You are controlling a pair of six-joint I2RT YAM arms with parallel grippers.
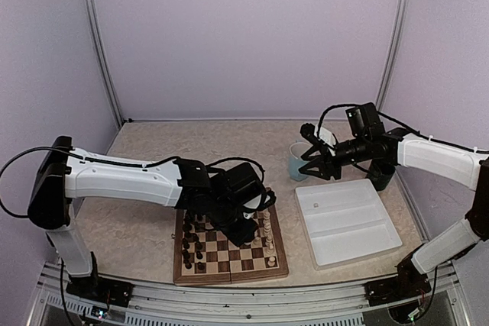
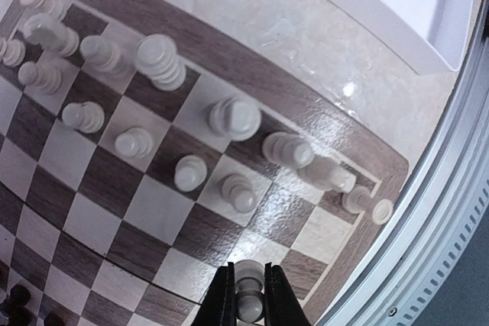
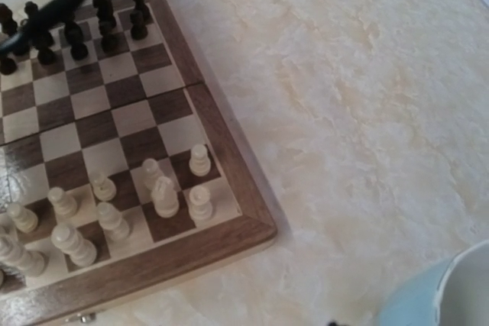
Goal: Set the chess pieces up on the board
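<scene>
Pinching one cream piece (image 2: 249,303), left gripper (image 2: 248,269) closed tight on it, over board (image 1: 229,275); standing or lifted, cannot tell.
Risk: grip is narrow, piece may twist or slip out. Neighbours stand near, so fingers could knock them if arm moves sideways.
Other chess pieces (image 2: 233,116) crowded on same side of board. Dark pieces (image 3: 69,32) on opposite side, well apart.
Right gripper (image 1: 315,164) half open, empty, near mug (image 1: 296,164) and above far end of tray (image 1: 348,223); not in way.

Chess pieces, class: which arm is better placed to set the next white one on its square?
Left: the left gripper is shut on a white chess piece over the board; the right gripper hangs open beside the cup.
</scene>
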